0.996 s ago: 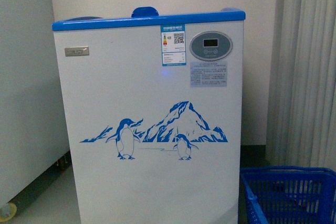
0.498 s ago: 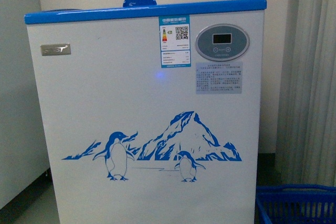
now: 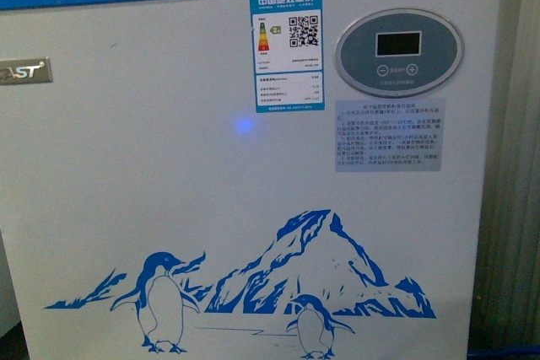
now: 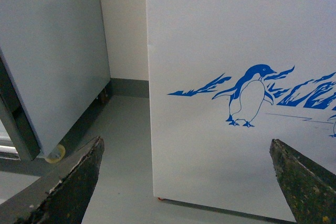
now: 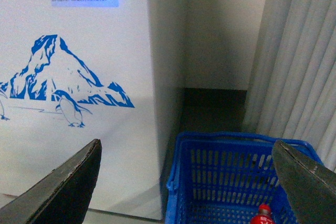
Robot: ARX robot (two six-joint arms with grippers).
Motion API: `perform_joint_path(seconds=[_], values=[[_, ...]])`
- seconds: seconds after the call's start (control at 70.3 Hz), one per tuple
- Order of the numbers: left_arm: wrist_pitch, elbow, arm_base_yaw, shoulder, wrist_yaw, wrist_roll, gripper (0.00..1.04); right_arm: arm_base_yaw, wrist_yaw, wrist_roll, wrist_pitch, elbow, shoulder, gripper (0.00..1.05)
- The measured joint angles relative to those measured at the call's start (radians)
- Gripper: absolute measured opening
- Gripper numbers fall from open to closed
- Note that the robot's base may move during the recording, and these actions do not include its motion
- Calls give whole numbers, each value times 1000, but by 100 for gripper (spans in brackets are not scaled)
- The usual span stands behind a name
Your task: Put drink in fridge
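The fridge (image 3: 169, 208), white with a blue top rim and a blue penguin-and-mountain decal, fills the front view at close range. Its front also shows in the left wrist view (image 4: 220, 145) and the right wrist view (image 5: 79, 145). The drink (image 5: 262, 215), a small bottle with a red top, stands in the blue basket (image 5: 231, 177) on the floor beside the fridge; only its top shows. My left gripper (image 4: 186, 182) is open and empty in front of the fridge's lower part. My right gripper (image 5: 186, 182) is open and empty above the basket's near side. The lid's blue handle shows at the top edge of the front view.
A taller grey-white cabinet (image 4: 47, 56) stands beside the fridge, with a floor gap between them. A grey curtain (image 5: 299, 56) hangs behind the basket. The fridge's control panel (image 3: 398, 52) and label (image 3: 285, 50) face me.
The fridge has grown much larger in the front view: I have come closer to it. The blue basket has dropped out of the front view at the lower right.
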Motion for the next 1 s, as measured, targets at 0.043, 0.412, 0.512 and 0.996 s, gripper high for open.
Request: perform_joint_path(seconds=[0.043,0.412,0.512,0.996], values=[[0,0,0,0,0,0,97,0,0,0,0,0,0,97],[0,0,0,0,0,0,97,-254,78,42,-26,194,873,97],[0,0,0,0,0,0,97,-353,51,-21,222,270,1257,97],[0,0,0,0,0,0,97,-370,166,-24,525,766,2321,97]])
